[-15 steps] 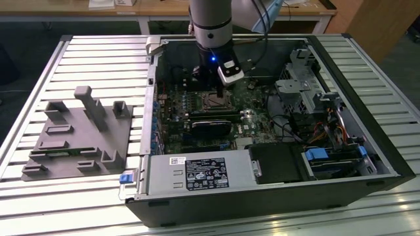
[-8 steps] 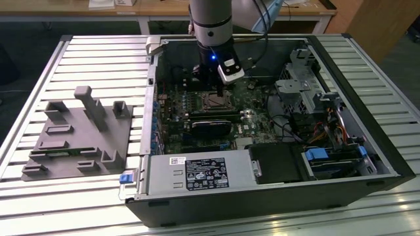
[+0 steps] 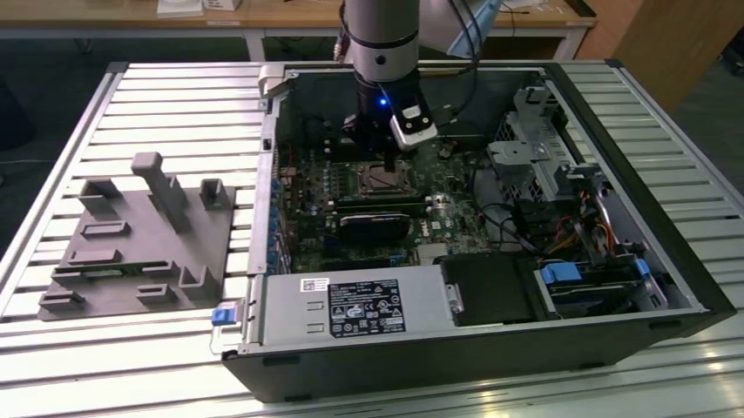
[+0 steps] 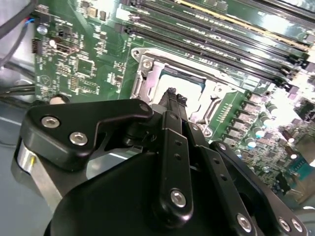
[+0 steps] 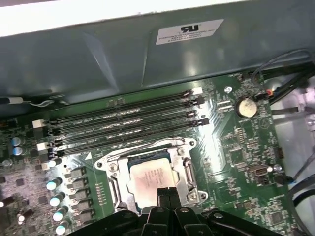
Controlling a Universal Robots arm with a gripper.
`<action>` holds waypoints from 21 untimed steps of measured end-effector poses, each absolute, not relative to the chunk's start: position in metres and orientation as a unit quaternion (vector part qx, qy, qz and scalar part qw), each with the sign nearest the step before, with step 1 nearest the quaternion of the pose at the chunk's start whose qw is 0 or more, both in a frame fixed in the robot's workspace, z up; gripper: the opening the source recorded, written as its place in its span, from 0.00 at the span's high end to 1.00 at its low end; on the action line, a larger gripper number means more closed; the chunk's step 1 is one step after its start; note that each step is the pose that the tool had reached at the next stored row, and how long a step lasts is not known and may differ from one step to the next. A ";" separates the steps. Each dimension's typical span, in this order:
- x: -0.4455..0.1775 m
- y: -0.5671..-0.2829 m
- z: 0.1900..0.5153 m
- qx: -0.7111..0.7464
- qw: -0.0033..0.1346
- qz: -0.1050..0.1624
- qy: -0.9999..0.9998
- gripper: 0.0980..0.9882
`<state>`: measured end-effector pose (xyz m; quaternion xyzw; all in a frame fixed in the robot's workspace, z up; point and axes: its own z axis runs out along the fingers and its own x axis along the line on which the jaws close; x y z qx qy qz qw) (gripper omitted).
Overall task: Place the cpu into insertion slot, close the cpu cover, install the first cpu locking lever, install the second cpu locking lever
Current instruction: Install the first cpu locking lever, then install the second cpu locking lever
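The arm reaches down into an open computer case (image 3: 651, 287) lying on a slatted desk (image 3: 174, 96). The gripper (image 3: 388, 167) hangs just above the slot (image 3: 384, 180) on the green board (image 3: 454, 218); in both wrist views its two black fingers (image 4: 172, 96) are pressed together at the tips, narrow, with nothing between them.

The cpu (image 5: 152, 176) lies flat in the slot (image 5: 110, 169), its pale metal face up, with the fingertips (image 5: 167, 192) over its near edge. Whether they touch it I cannot tell. The cover (image 5: 188, 169) lies down around the cpu as a silvery frame, the chip showing through its window. In the second wrist view the cpu (image 4: 184, 83) shows just past the fingertips, inside the cover (image 4: 147, 73).

Four long black memory slots (image 5: 128, 123) run beside the slot. A coin battery (image 5: 246, 107) sits on the board farther off. On the desk at the exterior view's left stands a grey fixture (image 3: 139, 235) with upright pegs, close beside the case.
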<state>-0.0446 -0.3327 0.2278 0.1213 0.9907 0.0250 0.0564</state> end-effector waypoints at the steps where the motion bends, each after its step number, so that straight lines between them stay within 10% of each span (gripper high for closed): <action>1: -0.044 -0.333 0.228 0.121 0.051 0.024 0.991 0.99; 21: -0.042 -0.337 0.228 0.122 0.043 0.022 0.991 0.99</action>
